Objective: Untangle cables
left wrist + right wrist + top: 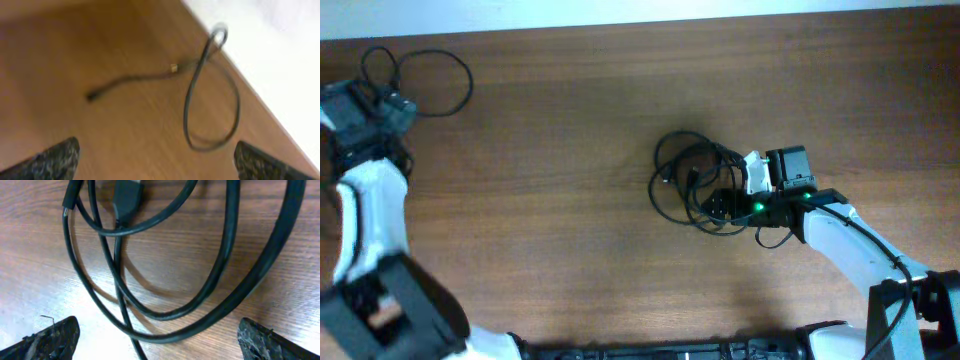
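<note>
A tangle of thin black cables (695,180) lies on the wooden table (560,190) right of centre. My right gripper (720,205) hovers over its right side, open, with nothing between the fingers; the right wrist view shows several overlapping black loops (200,305) and a plug (127,197) below the open jaws (157,340). One separate black cable (430,80) lies looped at the far left back corner. My left gripper (390,105) is beside it, open and empty; the left wrist view shows that loop (210,105) with its plug end (92,95) ahead of the jaws (157,160).
The table's back edge (640,22) runs close behind the left loop, which reaches it in the left wrist view (220,35). Thicker black robot wires run along my right arm (860,240).
</note>
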